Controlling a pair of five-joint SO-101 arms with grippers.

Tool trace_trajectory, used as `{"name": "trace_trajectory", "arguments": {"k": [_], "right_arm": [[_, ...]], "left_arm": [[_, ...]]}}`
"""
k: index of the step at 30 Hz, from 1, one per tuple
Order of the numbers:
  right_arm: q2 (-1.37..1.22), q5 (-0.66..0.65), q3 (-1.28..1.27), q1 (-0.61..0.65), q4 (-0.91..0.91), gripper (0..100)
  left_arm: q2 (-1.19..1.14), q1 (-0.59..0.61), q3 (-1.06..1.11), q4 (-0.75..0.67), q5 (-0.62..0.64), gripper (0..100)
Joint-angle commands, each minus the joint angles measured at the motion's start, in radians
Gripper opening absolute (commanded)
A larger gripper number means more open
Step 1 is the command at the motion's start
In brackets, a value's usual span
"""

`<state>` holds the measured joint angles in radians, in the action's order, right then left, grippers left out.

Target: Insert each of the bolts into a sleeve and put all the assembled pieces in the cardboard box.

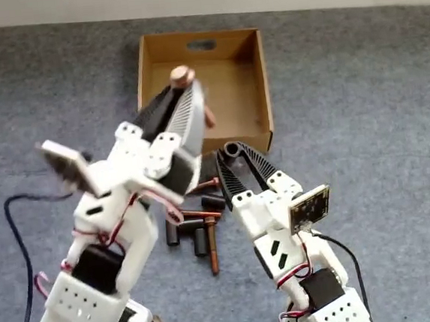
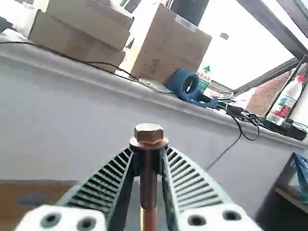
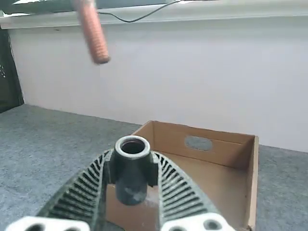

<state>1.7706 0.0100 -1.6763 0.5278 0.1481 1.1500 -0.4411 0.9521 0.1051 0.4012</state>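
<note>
Left gripper clamps one copper bolt; right gripper clamps one black sleeve. Partly hidden on the desk: at least three loose bolts, roughly four sleeves.

Left gripper raised, fingers clamped on bolt; right gripper lower, clamping sleeve.

Workshop-like room: at twelve o'clock beyond the carpeted table, a white ledge carries stacked cartons, loose cables, a bottle.

Upright black sleeve in right tool, cardboard box behind, bolt overhead.
</note>
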Motion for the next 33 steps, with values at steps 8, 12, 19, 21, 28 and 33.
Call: {"name": "trace_trajectory", "arguments": {"k": [8, 12, 19, 21, 28, 33], "right_arm": [[0.008, -0.011, -0.082, 0.005, -0.015, 0.5], [0.008, -0.011, -0.082, 0.005, -0.015, 0.5], [0.008, -0.011, -0.082, 0.005, -0.015, 0.5], [0.008, -0.011, -0.082, 0.005, -0.015, 0.5], [0.002, -0.011, -0.082, 0.005, -0.013, 0.5], [0.004, -0.011, -0.073, 0.005, 0.062, 0.5]], "left_arm": [[-0.105, -0.133, -0.065, 0.086, -0.213, 1], [-0.097, -0.134, -0.015, 0.081, -0.276, 1], [0.041, -0.13, 0.111, 0.081, -0.281, 1], [0.07, -0.13, 0.142, 0.081, -0.281, 1], [0.102, -0.13, 0.208, 0.081, -0.37, 1], [0.101, -0.13, 0.225, 0.083, -0.54, 1]]}}
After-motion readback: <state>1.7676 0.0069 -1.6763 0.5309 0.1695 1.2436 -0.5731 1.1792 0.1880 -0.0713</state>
